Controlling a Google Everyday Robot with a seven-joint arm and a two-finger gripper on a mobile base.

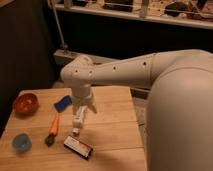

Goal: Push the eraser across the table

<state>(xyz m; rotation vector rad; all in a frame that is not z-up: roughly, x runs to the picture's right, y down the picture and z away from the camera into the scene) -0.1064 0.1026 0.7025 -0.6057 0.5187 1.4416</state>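
Observation:
The eraser (78,147), a flat black block with a white face and a red stripe, lies near the front edge of the light wooden table (115,120). My gripper (83,111) hangs from the white arm over the middle of the table, just behind and above the eraser and apart from it. Its fingers look open, with nothing between them. A small white bottle-like item (77,123) lies right under the left finger; I cannot tell whether they touch.
An orange carrot (53,127) lies left of the eraser. A blue flat pad (62,103) sits behind it, an orange bowl (26,103) at the far left and a blue cup (21,142) at the front left. My arm's bulky white body (175,110) fills the right side.

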